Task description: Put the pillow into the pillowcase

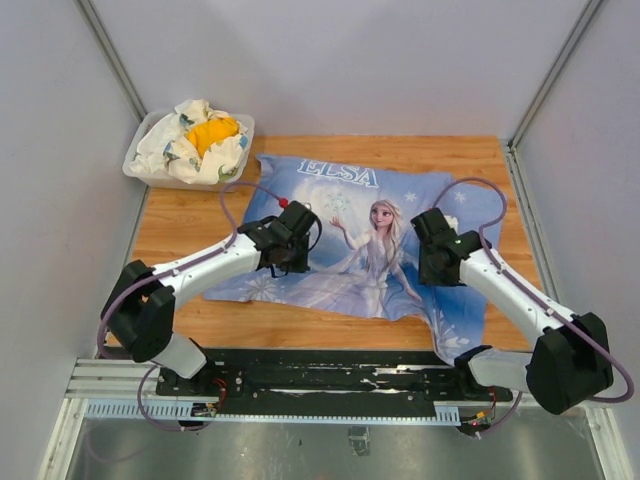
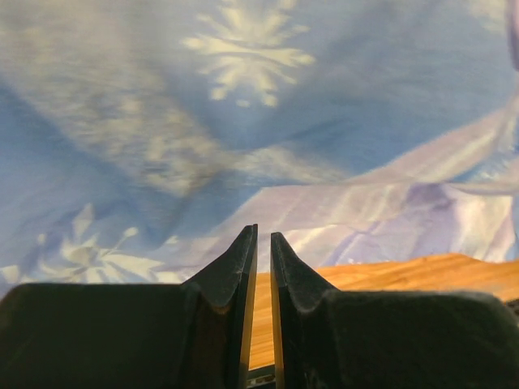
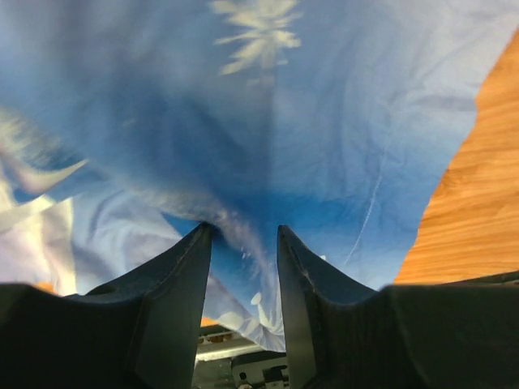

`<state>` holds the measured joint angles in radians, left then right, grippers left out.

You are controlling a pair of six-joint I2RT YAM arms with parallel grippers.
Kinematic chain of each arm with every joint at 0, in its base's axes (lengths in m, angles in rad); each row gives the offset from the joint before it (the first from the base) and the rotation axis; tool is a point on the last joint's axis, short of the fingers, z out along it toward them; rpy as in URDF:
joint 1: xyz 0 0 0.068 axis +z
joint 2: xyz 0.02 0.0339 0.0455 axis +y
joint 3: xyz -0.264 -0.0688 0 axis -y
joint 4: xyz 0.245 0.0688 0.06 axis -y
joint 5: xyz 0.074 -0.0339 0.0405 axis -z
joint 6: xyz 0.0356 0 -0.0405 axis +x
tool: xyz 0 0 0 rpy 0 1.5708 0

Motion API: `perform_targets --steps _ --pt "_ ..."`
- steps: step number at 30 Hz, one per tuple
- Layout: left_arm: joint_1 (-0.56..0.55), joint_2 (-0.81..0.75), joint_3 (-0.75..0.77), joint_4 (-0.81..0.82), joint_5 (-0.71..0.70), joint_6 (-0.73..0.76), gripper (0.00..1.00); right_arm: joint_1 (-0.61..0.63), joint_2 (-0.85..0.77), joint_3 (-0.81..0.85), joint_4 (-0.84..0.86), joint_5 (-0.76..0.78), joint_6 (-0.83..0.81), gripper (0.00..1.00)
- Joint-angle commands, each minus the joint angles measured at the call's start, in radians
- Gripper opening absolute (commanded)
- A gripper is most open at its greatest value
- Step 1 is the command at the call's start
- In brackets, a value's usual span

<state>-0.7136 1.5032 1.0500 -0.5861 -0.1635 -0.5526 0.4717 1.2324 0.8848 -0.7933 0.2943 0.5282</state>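
Note:
The light-blue pillowcase (image 1: 400,195), printed with "ELSA" and a blonde princess, lies spread over the wooden table. The pillow is hidden from every view. My left gripper (image 1: 289,262) hovers over the case's left part; in the left wrist view its jaws (image 2: 263,232) stand almost together with only a thin slit, nothing in it, over snowflake cloth (image 2: 243,97). My right gripper (image 1: 438,272) hovers over the case's right part. It stands open (image 3: 243,229), and a ridge of blue fabric (image 3: 243,235) runs between the fingers without being pinched.
A white bin (image 1: 136,166) at the back left holds a white-and-yellow cloth bundle (image 1: 205,135). Bare wood (image 1: 180,215) shows left of the case and along its right edge (image 3: 478,194). The black base rail (image 1: 330,375) runs along the near edge.

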Motion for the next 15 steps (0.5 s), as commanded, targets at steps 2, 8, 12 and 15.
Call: perform_targets --steps 2,8,12,15 --pt "-0.102 0.067 0.055 0.108 0.043 0.047 0.16 -0.182 -0.027 -0.062 0.038 -0.074 0.077 0.39" --pt "-0.159 0.166 0.073 0.174 0.056 0.086 0.16 -0.285 0.021 -0.021 0.072 -0.074 0.11 0.4" --pt "-0.16 0.226 0.045 0.217 0.094 0.099 0.16 -0.39 0.017 0.0 0.097 -0.124 0.102 0.4" --pt "-0.16 0.264 0.022 0.218 0.088 0.102 0.16 -0.438 0.006 0.027 0.109 -0.13 0.086 0.41"
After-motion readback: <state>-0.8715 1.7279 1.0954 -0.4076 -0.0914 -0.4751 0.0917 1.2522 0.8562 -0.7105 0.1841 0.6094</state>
